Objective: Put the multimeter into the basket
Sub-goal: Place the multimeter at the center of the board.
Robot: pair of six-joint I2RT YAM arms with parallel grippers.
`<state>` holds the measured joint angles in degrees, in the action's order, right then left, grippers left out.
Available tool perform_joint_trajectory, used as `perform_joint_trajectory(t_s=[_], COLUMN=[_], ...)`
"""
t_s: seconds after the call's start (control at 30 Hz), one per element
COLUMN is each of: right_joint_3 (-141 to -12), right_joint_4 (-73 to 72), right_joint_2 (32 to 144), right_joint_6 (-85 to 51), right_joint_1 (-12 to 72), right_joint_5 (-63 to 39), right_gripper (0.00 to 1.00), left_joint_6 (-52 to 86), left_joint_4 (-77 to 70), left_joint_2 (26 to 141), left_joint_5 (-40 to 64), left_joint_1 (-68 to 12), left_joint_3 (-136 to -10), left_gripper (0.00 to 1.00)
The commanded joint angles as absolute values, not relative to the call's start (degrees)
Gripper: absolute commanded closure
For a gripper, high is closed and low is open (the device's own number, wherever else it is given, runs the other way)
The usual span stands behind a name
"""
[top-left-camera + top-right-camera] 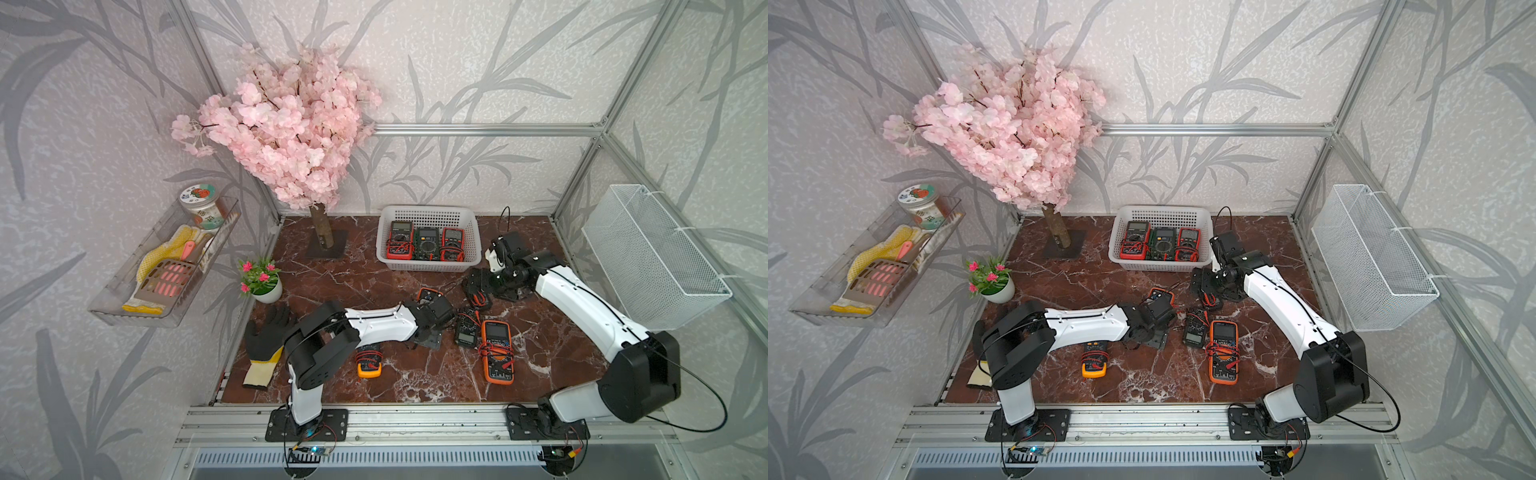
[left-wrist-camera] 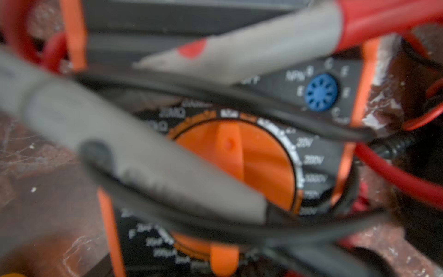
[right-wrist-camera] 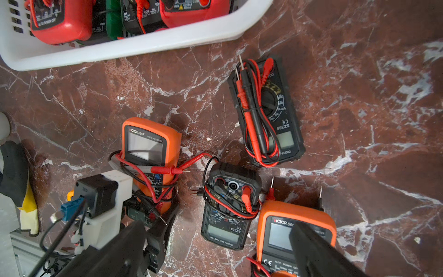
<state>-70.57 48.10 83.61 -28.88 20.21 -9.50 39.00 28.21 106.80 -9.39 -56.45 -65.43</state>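
Orange-cased multimeter (image 2: 318,153), round dial (image 2: 239,165), red and black leads (image 3: 153,177) looped over it, lies on glossy red-marble tabletop (image 1: 332,282) well in front of perforated white basket (image 1: 424,264). Left gripper (image 3: 153,206) straddles its end; cannot tell if clamped. Right gripper (image 3: 217,226) gapes wide near basket's flared rim. Other multimeters between.

The left arm (image 1: 374,324) stretches low, the left claw (image 1: 432,324) tipped downward. The right arm (image 1: 582,303) reaches in, the right claw (image 1: 480,286) hanging, jaws spread wide.

Staged robot lab booth: aluminium frame (image 1: 486,129), wallpapered panels (image 1: 498,62), marble-look tabletop (image 1: 353,274).
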Motion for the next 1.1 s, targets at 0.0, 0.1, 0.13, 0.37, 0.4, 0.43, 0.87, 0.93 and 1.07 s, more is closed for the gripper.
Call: perform_joint_trajectory(t_s=[0.0,0.1,0.13,0.37,0.4,0.43,0.87,0.93,1.07], right_joint_3=[-72.4,-72.5,-72.5,-72.8,-72.8,-72.8,-72.7,-72.7,-72.7], right_joint_4=[48.8,48.7,48.7,48.6,48.5,48.6,48.9,49.0,49.1], right_joint_2=[84.2,84.4,84.4,84.8,84.8,84.9,84.7,84.6,84.4], right_joint_6=[-28.4,-28.4,-28.4,-28.5,-28.5,-28.5,-28.7,-28.7,-28.8], right_joint_1=[19.8,19.6,19.5,19.3,19.3,19.2,19.2,19.2,19.2], right_joint_5=[-9.3,-9.4,-9.4,-9.6,-9.6,-9.6,-9.8,-9.8,-9.8], right_gripper=[0.01,0.01,0.01,0.01,0.01,0.01,0.01,0.01,0.01], left_joint_6=[38.6,38.3,38.1,37.1,37.0,36.8,36.9,36.9,36.9], left_joint_4=[29.1,29.5,29.8,30.8,30.9,30.9,27.7,27.7,29.1], left_joint_2=[109.6,109.7,109.7,109.7,109.6,109.6,110.7,110.5,109.0], left_joint_5=[-8.9,-9.5,-9.7,-10.3,-10.2,-10.3,-8.0,-7.8,-7.7], left_joint_1=[-56.0,-55.8,-55.6,-54.5,-54.4,-54.2,-51.7,-51.5,-51.5], left_joint_3=[-66.0,-66.7,-66.9,-68.3,-68.5,-68.6,-69.7,-69.9,-70.6], left_gripper=[0.33,0.18,0.14,0.0,0.0,0.0,0.43,0.62,0.94])
